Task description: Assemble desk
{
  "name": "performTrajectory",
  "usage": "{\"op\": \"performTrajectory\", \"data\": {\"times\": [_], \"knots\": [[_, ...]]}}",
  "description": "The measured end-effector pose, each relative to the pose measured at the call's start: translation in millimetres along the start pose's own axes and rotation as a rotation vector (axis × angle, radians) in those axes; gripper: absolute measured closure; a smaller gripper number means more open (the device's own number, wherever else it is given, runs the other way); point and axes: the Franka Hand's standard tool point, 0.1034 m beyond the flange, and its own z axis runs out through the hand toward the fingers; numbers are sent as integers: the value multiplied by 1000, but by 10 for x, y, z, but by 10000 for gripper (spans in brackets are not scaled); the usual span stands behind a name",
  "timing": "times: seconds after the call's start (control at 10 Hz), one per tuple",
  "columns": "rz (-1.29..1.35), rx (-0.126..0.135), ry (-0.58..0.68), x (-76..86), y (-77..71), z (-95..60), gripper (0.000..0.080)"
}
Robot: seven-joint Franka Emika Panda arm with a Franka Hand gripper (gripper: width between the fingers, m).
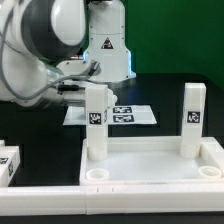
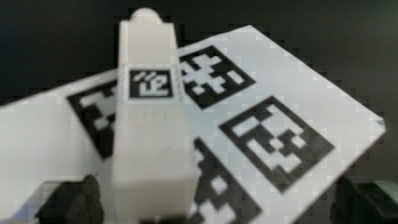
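Note:
The white tabletop panel [image 1: 150, 182] lies rim up at the front of the exterior view. Two white tagged legs stand upright in its far corners, one on the exterior view's left [image 1: 95, 125] and one on the right [image 1: 192, 118]. My gripper [image 1: 82, 90] is low behind the left leg. In the wrist view another leg [image 2: 143, 120] is between my dark fingertips [image 2: 71, 203], close to one of them. The gripper [image 2: 222, 207] is open, its jaws wide apart, with a clear gap on the other side.
The marker board [image 1: 118, 115] lies flat behind the panel and shows behind the leg in the wrist view [image 2: 267, 110]. Another tagged white leg [image 1: 8, 165] lies at the exterior view's left edge. The robot base [image 1: 108, 45] stands at the back.

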Motion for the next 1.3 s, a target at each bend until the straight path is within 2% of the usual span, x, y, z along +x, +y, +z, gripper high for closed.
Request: {"op": "performTrajectory", "data": {"times": [0.1, 0.3, 0.5, 0.6, 0.8, 1.1, 1.2, 1.3], "knots": [[157, -3, -34, -40, -26, 126, 150], [98, 1, -26, -11, -4, 77, 150], [98, 1, -29, -16, 3, 92, 150], [85, -4, -44, -40, 66, 177, 150], [119, 12, -70, -37, 183, 367, 150], [126, 9, -72, -37, 196, 389, 150], [126, 9, -72, -37, 196, 390, 264], [126, 9, -72, -38, 197, 390, 264]]}}
